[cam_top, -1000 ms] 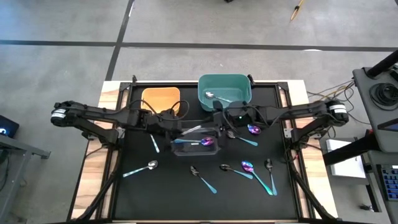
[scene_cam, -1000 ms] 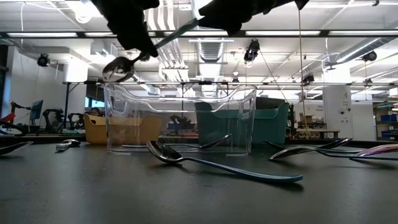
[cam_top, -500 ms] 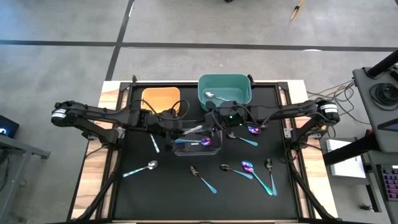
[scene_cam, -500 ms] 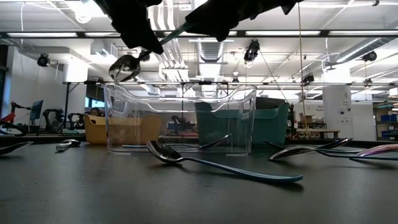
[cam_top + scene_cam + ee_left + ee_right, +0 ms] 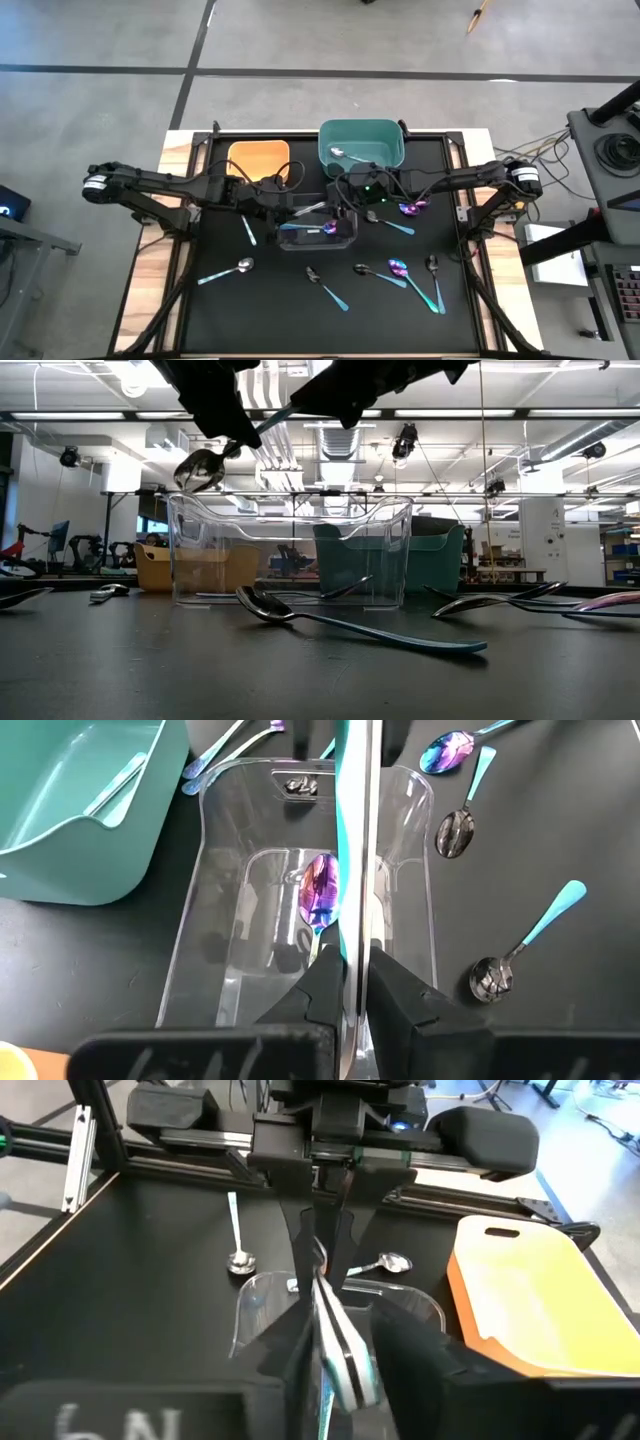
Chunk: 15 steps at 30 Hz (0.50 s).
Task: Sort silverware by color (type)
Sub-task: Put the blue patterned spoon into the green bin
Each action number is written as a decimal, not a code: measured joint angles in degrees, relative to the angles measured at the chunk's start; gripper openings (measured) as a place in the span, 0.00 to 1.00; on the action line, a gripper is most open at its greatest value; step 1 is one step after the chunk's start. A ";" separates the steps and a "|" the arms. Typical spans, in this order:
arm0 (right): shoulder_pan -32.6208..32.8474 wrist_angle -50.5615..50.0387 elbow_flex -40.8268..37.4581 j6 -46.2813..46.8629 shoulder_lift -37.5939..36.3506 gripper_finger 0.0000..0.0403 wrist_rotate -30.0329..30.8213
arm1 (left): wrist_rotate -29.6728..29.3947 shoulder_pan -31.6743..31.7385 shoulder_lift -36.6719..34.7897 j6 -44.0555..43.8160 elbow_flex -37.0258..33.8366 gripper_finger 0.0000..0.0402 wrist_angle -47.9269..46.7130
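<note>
sorting partly done: one iridescent spoon lies in the clear bin, one spoon in the teal bin, the orange bin looks bare, and some eight spoons lie on the black table. above the clear bin the left gripper is clamped on the held spoon while the right gripper closes round its handle (a handover, apparently). only the low view shows that spoon's bowl hanging clear of the bin's rim.
</note>
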 joint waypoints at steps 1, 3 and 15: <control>0.00 0.00 0.00 -0.24 0.00 0.17 -0.04 | -0.02 0.00 0.00 -0.01 0.00 0.02 -0.01; 0.00 0.00 0.00 -0.52 0.00 0.10 -0.18 | 0.01 0.00 0.00 0.29 0.00 0.02 0.00; -1.69 -1.79 1.50 5.05 0.00 0.07 0.30 | -5.44 0.00 -0.21 2.07 0.00 0.25 0.37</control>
